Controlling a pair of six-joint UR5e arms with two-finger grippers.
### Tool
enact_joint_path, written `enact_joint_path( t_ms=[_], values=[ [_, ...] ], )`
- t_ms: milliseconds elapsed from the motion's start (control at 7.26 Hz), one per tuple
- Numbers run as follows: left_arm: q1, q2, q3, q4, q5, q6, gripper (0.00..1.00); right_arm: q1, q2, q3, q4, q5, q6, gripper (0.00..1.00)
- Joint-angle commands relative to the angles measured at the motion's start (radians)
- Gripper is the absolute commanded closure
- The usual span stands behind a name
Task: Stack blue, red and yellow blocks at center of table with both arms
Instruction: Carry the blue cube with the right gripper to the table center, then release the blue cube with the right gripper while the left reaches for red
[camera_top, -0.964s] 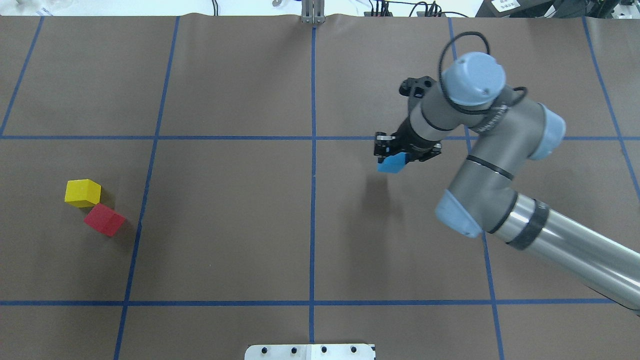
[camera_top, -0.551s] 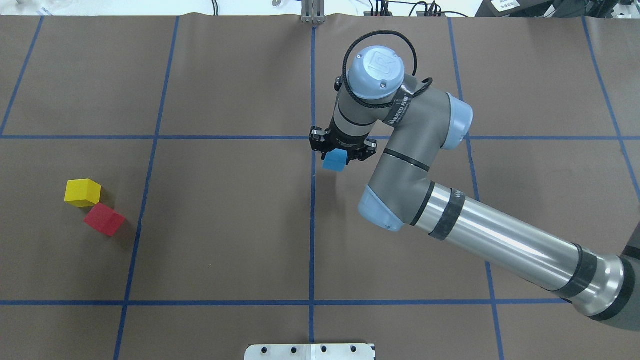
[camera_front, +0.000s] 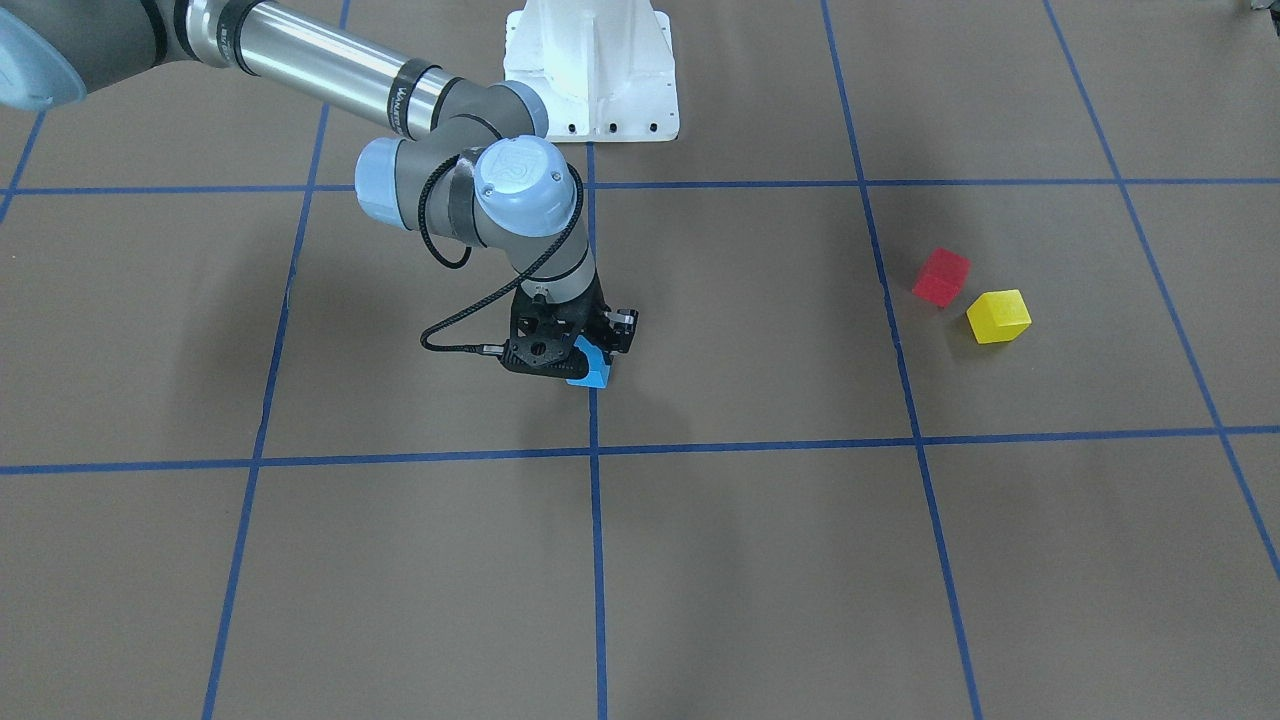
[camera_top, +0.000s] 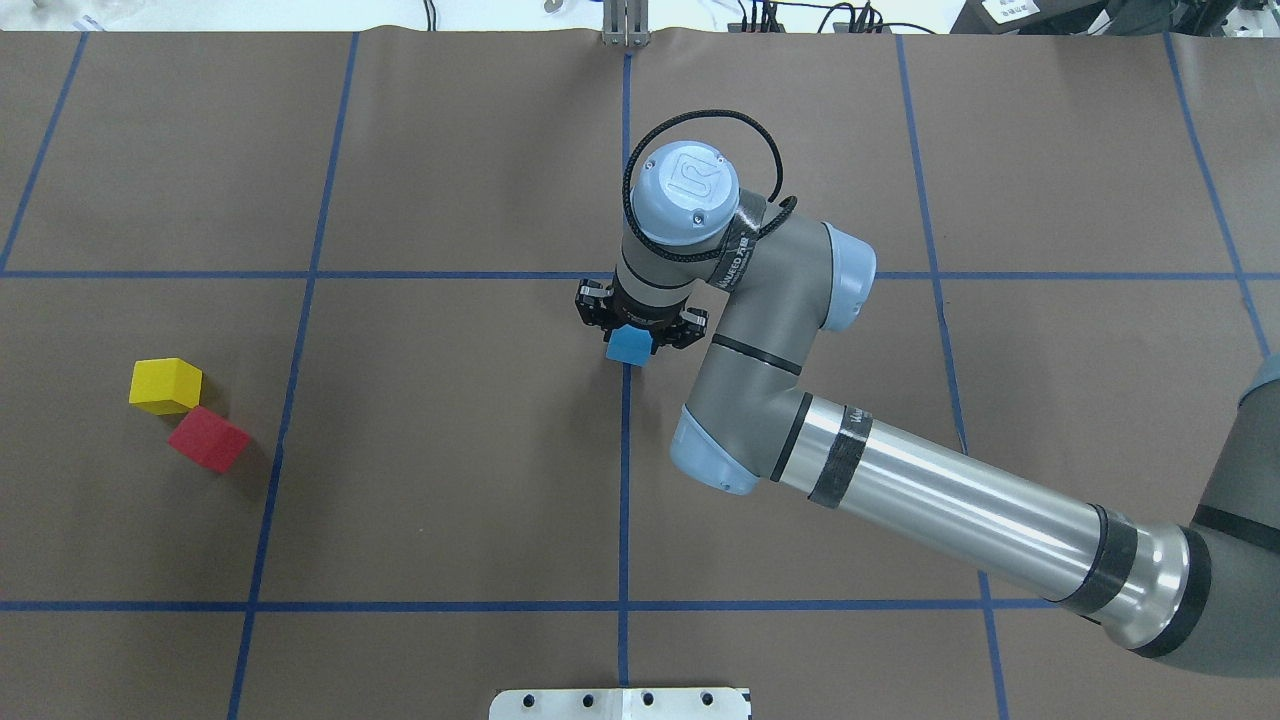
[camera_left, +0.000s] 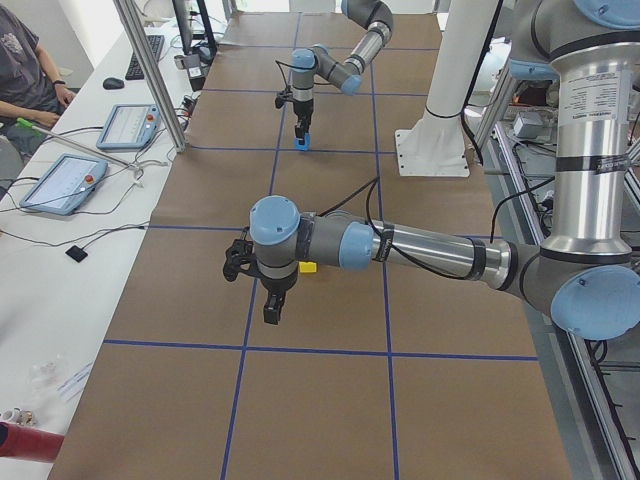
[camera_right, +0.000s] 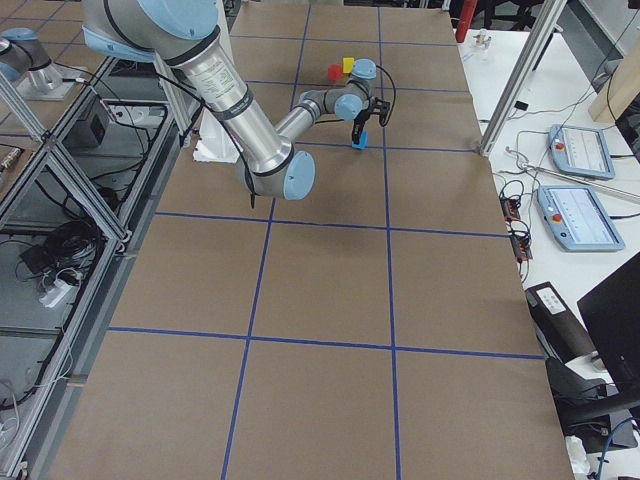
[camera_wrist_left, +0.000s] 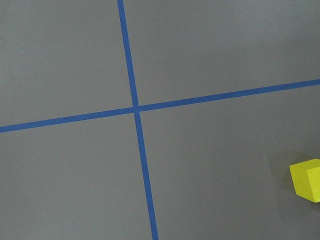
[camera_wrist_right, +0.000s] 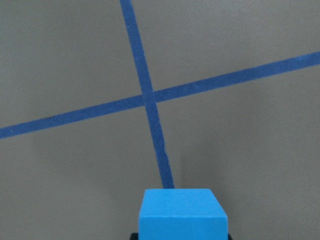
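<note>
One blue block (camera_top: 629, 347), a level cube without a long axis, sits clamped between the right fingers (camera_top: 592, 308); one red block (camera_top: 208, 439) lies just beside one yellow block (camera_top: 165, 386); I cannot tell the left fingers' gap.

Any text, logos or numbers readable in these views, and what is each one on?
"UR" (stylised logo): on the blue joint cap of the right arm.
Lettering on the right arm's dark bands: too small and blurred to read.
No marks visible on the blue block, red block or yellow block.
</note>
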Motion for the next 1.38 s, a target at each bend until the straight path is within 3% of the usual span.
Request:
enact_joint_path(
  t_ms=[0,138,413,688,964,1101,1239],
  values=[
    [0.0,0.0,0.0,0.0,0.0,0.0,0.0,-0.012,0.003,-0.004,0.002,-0.011,-0.005,0.54],
    [0.0,0.0,0.0,0.0,0.0,0.0,0.0,-0.027,0.004,-0.004,0.003,-0.049,-0.01,0.01],
    [0.003,-0.002,0.001,0.0,0.0,0.003,0.0,-0.036,0.007,0.005,0.004,-0.072,-0.098,0.0],
    [0.061,-0.003,-0.006,-0.097,-0.001,-0.061,0.0,-0.009,-0.005,0.112,-0.003,-0.059,-0.144,0.0],
    [0.258,0.009,-0.078,-0.246,0.021,-0.507,0.0,0.091,-0.174,0.32,-0.007,0.057,-0.145,0.0],
    [0.393,0.011,-0.122,-0.317,0.11,-0.594,0.01,0.135,-0.283,0.418,-0.006,0.09,-0.189,0.0],
    [0.514,0.011,-0.181,-0.334,0.189,-0.598,0.01,0.158,-0.323,0.439,-0.004,0.095,-0.252,0.0]
  ],
)
